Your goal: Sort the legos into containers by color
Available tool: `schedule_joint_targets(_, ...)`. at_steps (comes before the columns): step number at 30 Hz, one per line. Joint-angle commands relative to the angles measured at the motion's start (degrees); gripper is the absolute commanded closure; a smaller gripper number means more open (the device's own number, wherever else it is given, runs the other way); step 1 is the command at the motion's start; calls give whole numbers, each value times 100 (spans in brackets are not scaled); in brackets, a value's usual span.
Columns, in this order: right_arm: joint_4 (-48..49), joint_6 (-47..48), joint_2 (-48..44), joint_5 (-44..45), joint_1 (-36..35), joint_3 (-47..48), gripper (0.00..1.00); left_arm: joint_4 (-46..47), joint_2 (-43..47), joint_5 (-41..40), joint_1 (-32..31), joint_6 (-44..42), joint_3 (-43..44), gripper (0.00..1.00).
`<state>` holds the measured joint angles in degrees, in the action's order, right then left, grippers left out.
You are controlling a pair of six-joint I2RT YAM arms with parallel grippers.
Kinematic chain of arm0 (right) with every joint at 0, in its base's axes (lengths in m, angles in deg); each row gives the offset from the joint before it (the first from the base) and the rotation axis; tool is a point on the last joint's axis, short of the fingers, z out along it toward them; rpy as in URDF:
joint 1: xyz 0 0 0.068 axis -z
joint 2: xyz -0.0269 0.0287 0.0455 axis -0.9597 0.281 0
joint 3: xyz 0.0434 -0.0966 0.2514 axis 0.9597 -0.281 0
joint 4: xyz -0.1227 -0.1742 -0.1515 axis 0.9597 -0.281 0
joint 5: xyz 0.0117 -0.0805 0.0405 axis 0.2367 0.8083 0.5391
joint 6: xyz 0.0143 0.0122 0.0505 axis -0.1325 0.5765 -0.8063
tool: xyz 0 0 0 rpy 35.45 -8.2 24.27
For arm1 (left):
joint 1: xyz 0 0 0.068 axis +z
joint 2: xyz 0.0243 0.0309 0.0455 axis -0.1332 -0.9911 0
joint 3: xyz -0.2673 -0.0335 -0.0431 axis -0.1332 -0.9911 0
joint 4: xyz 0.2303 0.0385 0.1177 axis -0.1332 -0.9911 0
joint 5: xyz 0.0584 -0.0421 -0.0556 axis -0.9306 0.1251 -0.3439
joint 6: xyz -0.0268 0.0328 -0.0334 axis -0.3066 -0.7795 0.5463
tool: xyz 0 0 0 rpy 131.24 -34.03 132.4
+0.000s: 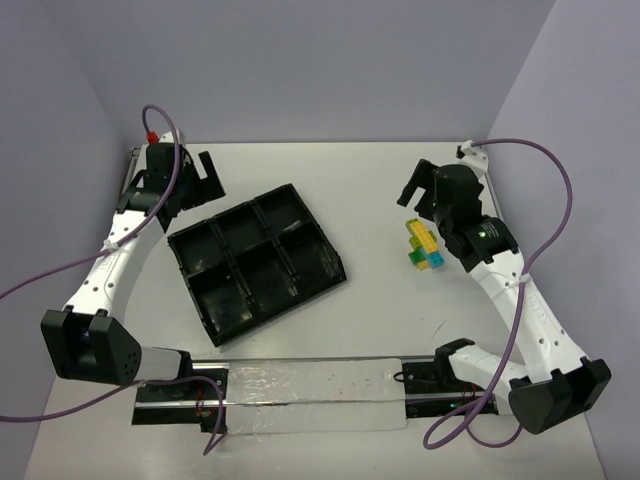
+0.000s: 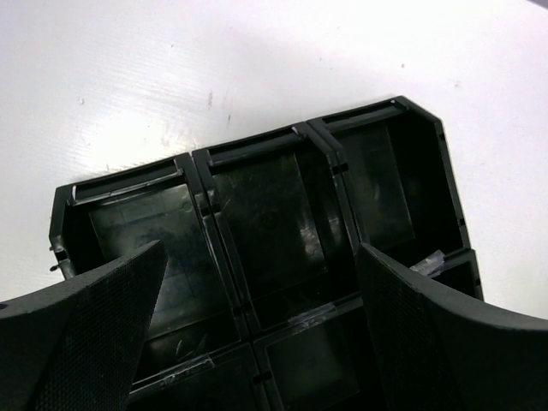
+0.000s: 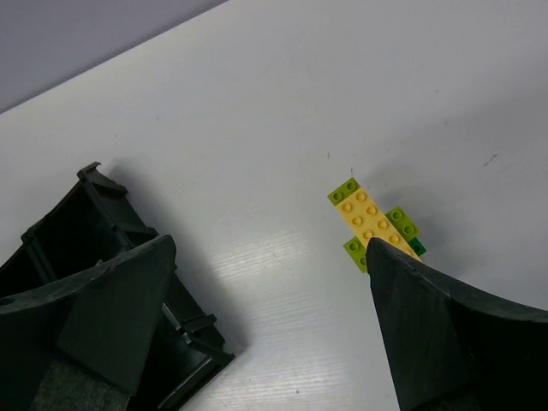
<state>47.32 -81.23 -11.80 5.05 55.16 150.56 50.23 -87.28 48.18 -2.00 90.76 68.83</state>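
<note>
The shallow, glossy black plastic tray point(image 1: 320, 232) of six square compartments lies skewed to the edges of the white desk point(image 1: 370, 170), a little left of its middle. The small plastic legos point(image 1: 424, 245), yellow, green and light blue, sit bunched near the right edge, well apart from the tray. From above they are small, but they can be seen to be clipped together.

The left hand point(image 1: 203, 178) stands open near the far left corner of the desk, just beside the tray's far corner, gripping nothing. In its wrist view the two dark fingers point(image 2: 86, 342) cut off the tray's near row, and glare makes the compartment floors hard to read.

The right hand point(image 1: 418, 188) is also open and empty, on the far side of the legos. In its wrist view one finger covers the near end of the bunch, hiding the blue piece, and the other hides part of a tray corner.
</note>
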Motion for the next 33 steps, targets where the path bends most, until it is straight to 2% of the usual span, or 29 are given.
schedule_joint_targets(1, 57, 108, -152, -18, -11, -7, 0, 88, 280, 184, -19, -81, 489, 1)
schedule_joint_targets(9, -816, 43, 591, 445, -8, 228, 1, 49, 396, 417, -28, -31, 778, 1)
schedule_joint_targets(13, -638, 63, 831, 145, 144, -207, 13, -59, 369, 645, -66, 132, 967, 1)
schedule_joint_targets(18, -423, 148, 989, -412, 603, -618, 22, -77, 410, 800, -183, 236, 1017, 1)
schedule_joint_targets(27, -363, 233, 1371, -575, 993, -867, 17, -109, 64, 886, -500, 353, 1333, 1)
schedule_joint_targets(33, -191, 317, 1539, -542, 1052, -871, 19, -457, -592, 658, -1149, 259, 2120, 1)
